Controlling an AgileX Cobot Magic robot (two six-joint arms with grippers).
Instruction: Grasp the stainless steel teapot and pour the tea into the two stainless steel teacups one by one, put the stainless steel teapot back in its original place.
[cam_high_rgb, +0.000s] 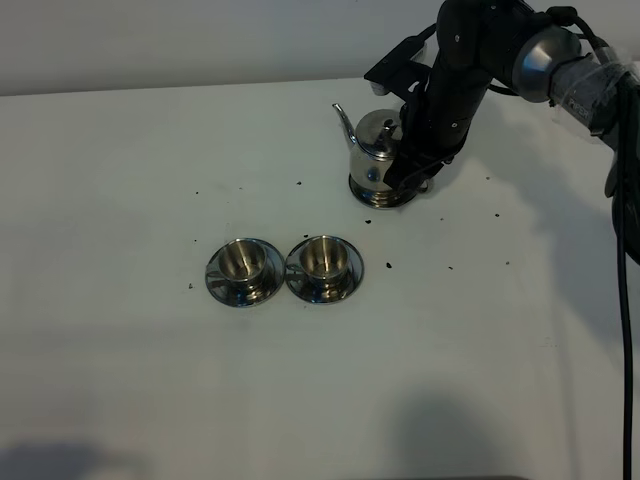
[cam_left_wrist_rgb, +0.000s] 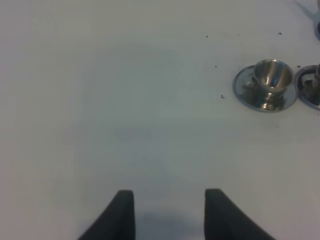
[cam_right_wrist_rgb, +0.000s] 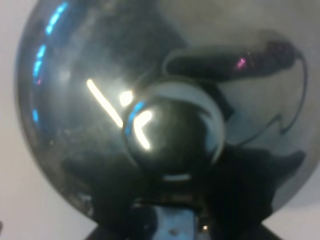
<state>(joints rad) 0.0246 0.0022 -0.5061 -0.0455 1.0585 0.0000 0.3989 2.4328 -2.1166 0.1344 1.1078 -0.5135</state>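
A white table is seen filling most of the exterior view, and its far edge is met by a pale, plain wall. The tabletop is matte and softly lit, with a faint grey-green cast. Small dark specks are scattered over it, mostly around the middle and towards the right. Soft shadows are cast along the near edge, one in the left corner and a broader one right of the middle.

Mirror-glossy steel teapot and teacups on matt white table.
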